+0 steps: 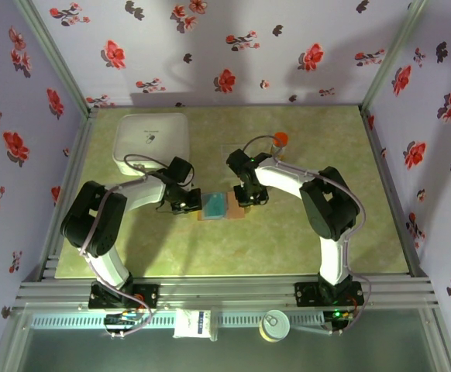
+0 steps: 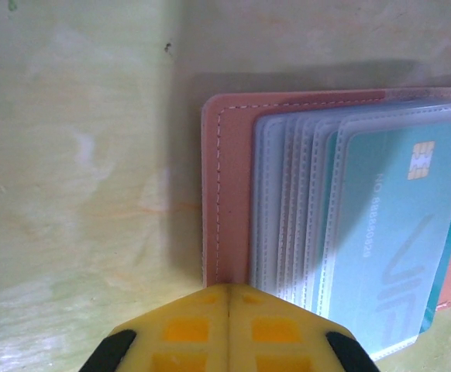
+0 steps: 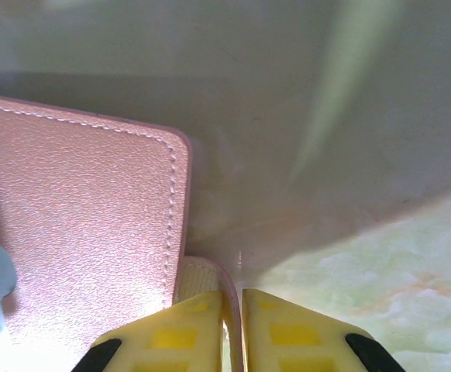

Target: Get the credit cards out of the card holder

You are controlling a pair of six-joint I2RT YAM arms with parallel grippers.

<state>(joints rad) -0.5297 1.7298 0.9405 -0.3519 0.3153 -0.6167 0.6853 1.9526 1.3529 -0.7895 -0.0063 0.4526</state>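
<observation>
Shows the card holder (image 1: 219, 209) open at centre of the top view, teal credit cards (image 2: 388, 232) in its sleeves. Has left gripper (image 2: 229, 306) closed at its edge, right gripper (image 3: 233, 314) part open at its pink flap.

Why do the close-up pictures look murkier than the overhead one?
Top view: sharp, evenly lit, arm shadows on the back wall. Left wrist: dark shadow beside the card holder, soft focus on the card. Right wrist: table mostly shadowed, fingertips blurred.

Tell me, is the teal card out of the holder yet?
No, the teal card lies inside a clear pocket of the open holder.
</observation>
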